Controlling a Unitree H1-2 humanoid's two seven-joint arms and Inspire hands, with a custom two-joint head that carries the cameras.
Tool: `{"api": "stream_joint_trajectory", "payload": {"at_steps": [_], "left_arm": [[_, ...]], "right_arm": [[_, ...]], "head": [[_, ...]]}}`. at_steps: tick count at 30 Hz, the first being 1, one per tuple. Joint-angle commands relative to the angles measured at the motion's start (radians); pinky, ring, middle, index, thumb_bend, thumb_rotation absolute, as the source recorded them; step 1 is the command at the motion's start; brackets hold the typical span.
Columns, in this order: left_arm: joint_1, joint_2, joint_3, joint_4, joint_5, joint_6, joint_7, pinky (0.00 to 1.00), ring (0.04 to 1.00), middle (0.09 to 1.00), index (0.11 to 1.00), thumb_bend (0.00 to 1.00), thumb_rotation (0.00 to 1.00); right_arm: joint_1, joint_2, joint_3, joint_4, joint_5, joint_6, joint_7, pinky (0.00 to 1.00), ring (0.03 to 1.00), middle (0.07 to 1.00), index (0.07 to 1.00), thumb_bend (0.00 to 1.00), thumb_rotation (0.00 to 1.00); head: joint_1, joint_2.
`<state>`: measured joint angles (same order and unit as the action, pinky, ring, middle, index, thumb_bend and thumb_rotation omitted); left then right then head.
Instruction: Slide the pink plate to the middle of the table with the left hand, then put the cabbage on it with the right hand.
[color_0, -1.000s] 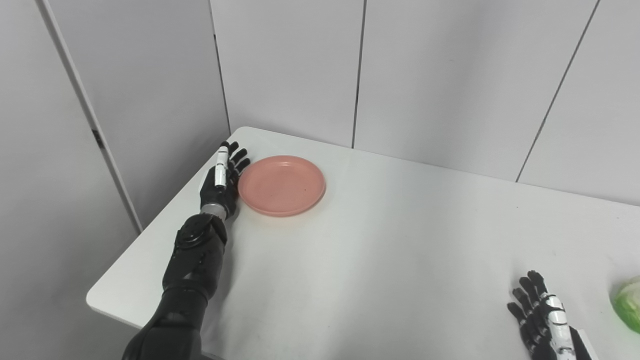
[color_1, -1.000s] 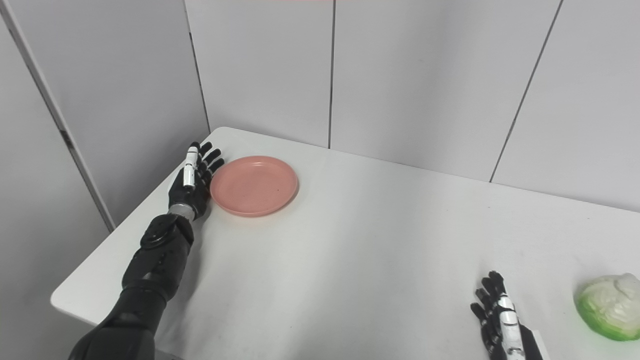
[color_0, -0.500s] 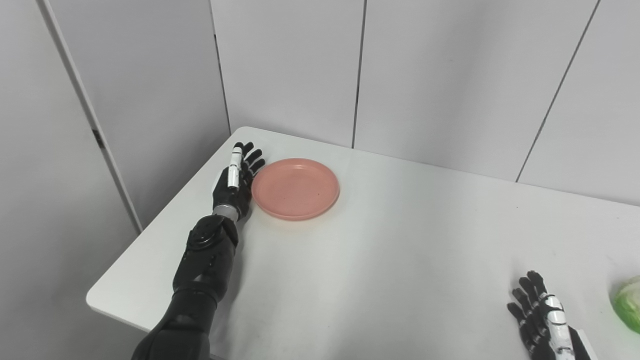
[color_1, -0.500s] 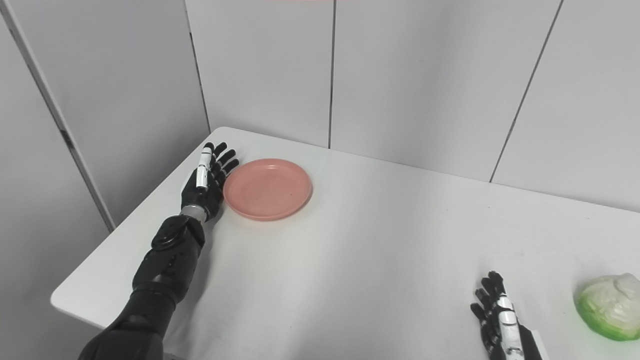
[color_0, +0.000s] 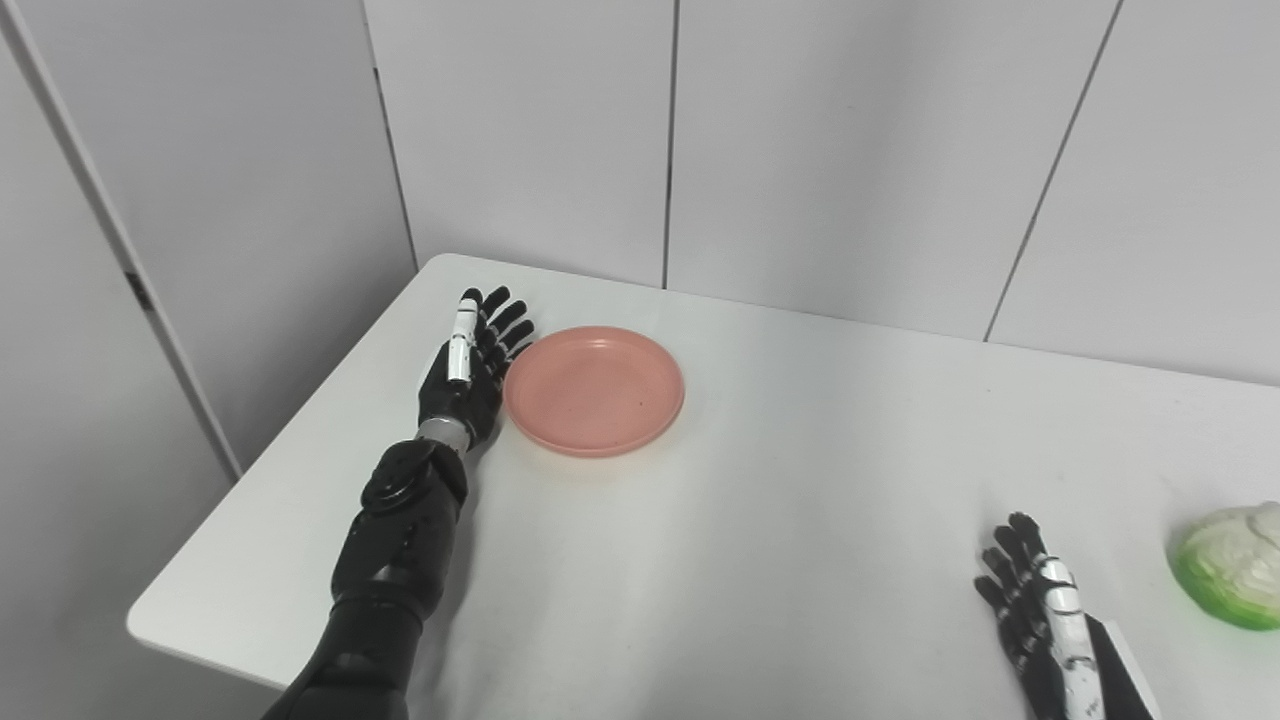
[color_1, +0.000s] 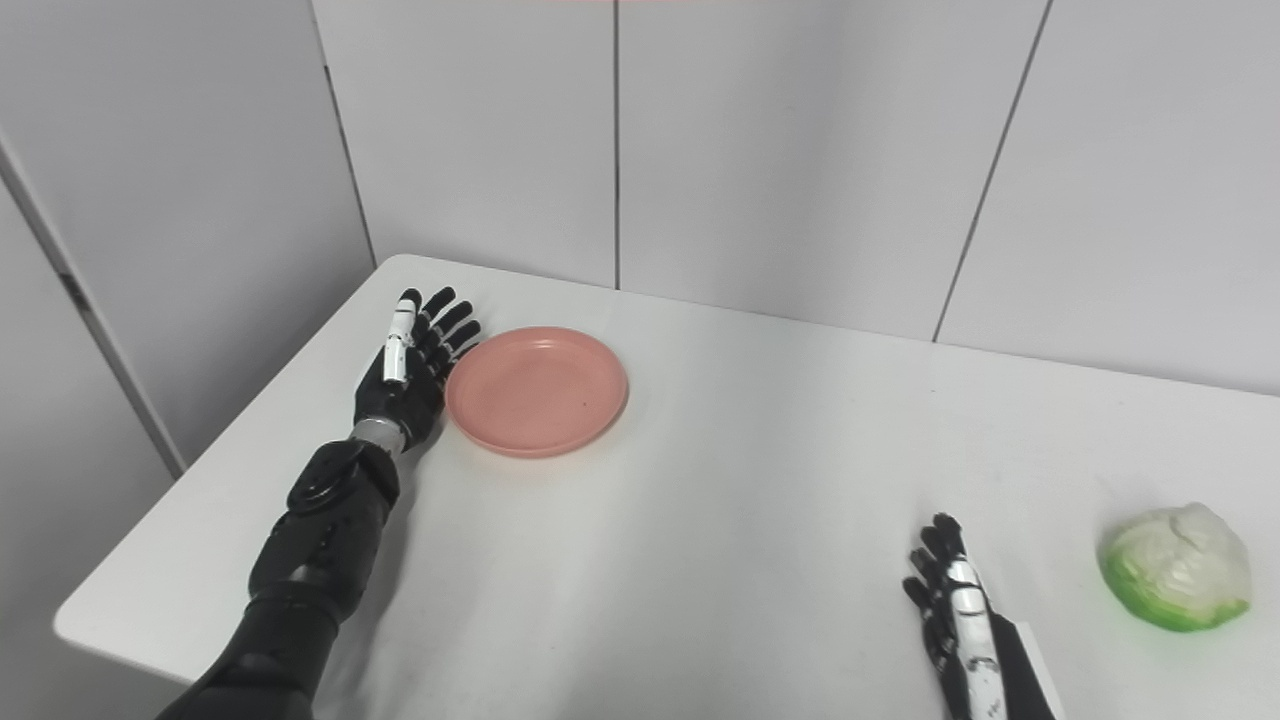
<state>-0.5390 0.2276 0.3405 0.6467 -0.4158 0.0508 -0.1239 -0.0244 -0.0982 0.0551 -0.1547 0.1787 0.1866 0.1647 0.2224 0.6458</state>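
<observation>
Left hand: the left hand (color_0: 470, 375) lies near the table's far left corner, fingers spread and straight, grasping nothing; its fingertips point toward the far edge and lean a little to the right.
Left hand contact: the inner side of the palm sits against the pink plate's left rim; whether the fingers also touch the rim cannot be told.
Left arm: the black forearm (color_0: 395, 545) runs back from the wrist toward the near edge, roughly along the left edge, and is cut off at the bottom of both views.
Pink plate: the pink plate (color_1: 537, 389) rests flat on the table in the far left part, right of the left hand, nothing on it; being round, it has no long axis to name.
Right hand: the right hand (color_1: 950, 610) is close to the near edge on the right part of the table, fingers released and extended toward the far edge, holding nothing; its wrist and arm are cut off by the bottom of the view.
Cabbage: the cabbage (color_1: 1178, 566) sits on the table right of the right hand, apart from it, green underside toward the near edge and pale top up; in the left eye view the picture's right edge crops it.
Table: the white table (color_0: 800, 480) has a rounded far left corner; its right edge is out of view.
</observation>
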Motion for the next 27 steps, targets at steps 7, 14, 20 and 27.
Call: {"api": "stream_joint_trajectory", "payload": {"at_steps": [7,14,20,27], "left_arm": [[0.018,-0.062,-0.019,-0.041,-0.027,0.105,-0.006,0.88,0.894,0.894,0.876,0.43,1.00],[0.048,-0.103,-0.047,-0.099,-0.036,0.132,-0.025,0.88,0.897,0.898,0.886,0.42,1.00],[0.099,-0.146,-0.088,-0.205,-0.041,0.176,-0.017,0.88,0.895,0.898,0.885,0.42,1.00],[0.136,-0.180,-0.112,-0.307,-0.059,0.239,-0.022,0.92,0.925,0.921,0.904,0.42,1.00]], "right_arm": [[-0.013,0.024,0.007,-0.002,-0.015,-0.022,-0.001,1.00,1.000,1.000,1.000,0.32,1.00],[-0.015,0.032,0.009,-0.005,-0.019,-0.013,-0.003,1.00,1.000,1.000,1.000,0.34,1.00],[-0.017,0.034,0.013,0.003,-0.030,-0.024,-0.005,1.00,1.000,1.000,1.000,0.35,1.00],[-0.021,0.042,0.016,0.002,-0.036,-0.019,-0.005,1.00,1.000,1.000,1.000,0.35,1.00]], "head": [[-0.031,0.012],[-0.056,0.022],[-0.064,0.028],[-0.103,0.038]]}}
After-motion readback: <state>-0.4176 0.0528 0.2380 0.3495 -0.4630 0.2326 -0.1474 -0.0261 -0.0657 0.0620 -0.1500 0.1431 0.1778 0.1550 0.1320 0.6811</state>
